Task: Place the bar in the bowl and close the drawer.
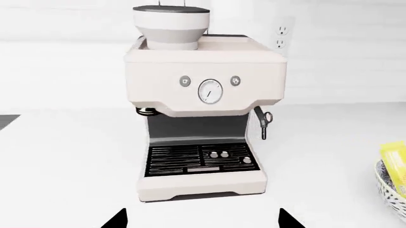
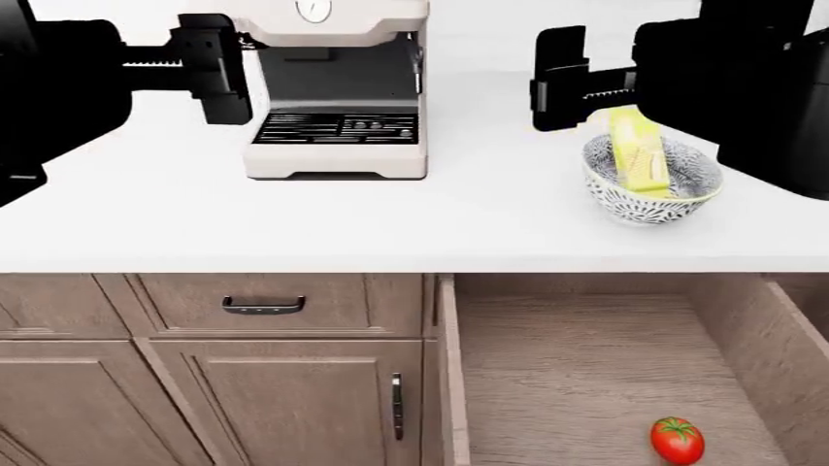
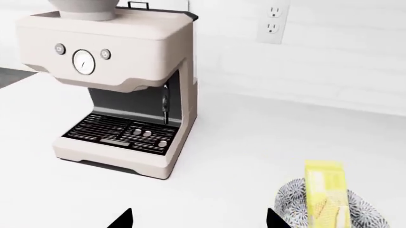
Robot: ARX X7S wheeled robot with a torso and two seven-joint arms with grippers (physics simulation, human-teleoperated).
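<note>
A yellow bar leans inside the speckled bowl, right of a cream espresso machine on the white desk. Below the bowl, the wooden drawer stands open, holding a red tomato. Left gripper and right gripper hover empty, jaws apart.

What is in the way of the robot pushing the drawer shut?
Nothing visible blocks the drawer. The tomato lies inside it, below the rim. The bar is already in the bowl.
</note>
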